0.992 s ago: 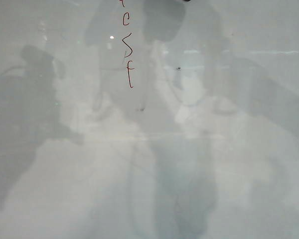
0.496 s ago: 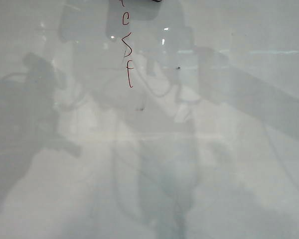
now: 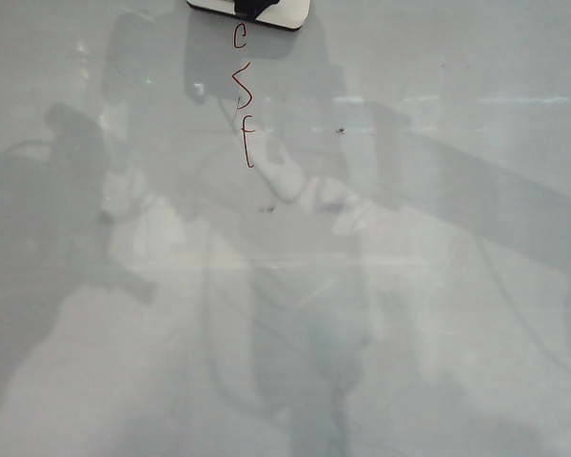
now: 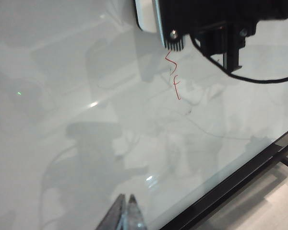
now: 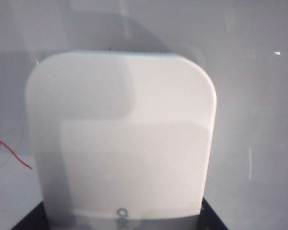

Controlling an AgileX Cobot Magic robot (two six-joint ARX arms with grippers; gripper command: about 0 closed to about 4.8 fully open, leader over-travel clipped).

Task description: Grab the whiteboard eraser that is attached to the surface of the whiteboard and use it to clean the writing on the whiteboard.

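1. Glossy pale whiteboard [image 3: 428, 314] fills my exterior view, covered in hazy reflections and a few small dark specks.
2. I see the writing [image 3: 243, 100], a thin column of dark red letters, running down from the top edge of that view, left of the middle.
3. I find the eraser [image 3: 285, 11], a small white block with a dark rim, at the very top of the exterior view, right at the upper end of the red column. A dark part of the right arm overlaps it there.
4. My right claw [image 4: 175, 43] is clenched on the eraser: the left wrist view shows its black body over the block's white edge [image 4: 146, 17], just above the remaining letters [image 4: 174, 79].
5. My right wrist view is nearly filled by the eraser's white rounded back [image 5: 120, 139], with a bit of red stroke [image 5: 9, 153] beside it on the board.
6. My left claw [image 4: 126, 213] hangs over the board near its dark-framed edge, well apart from the writing. Its tips stand pressed together, grasping nothing.
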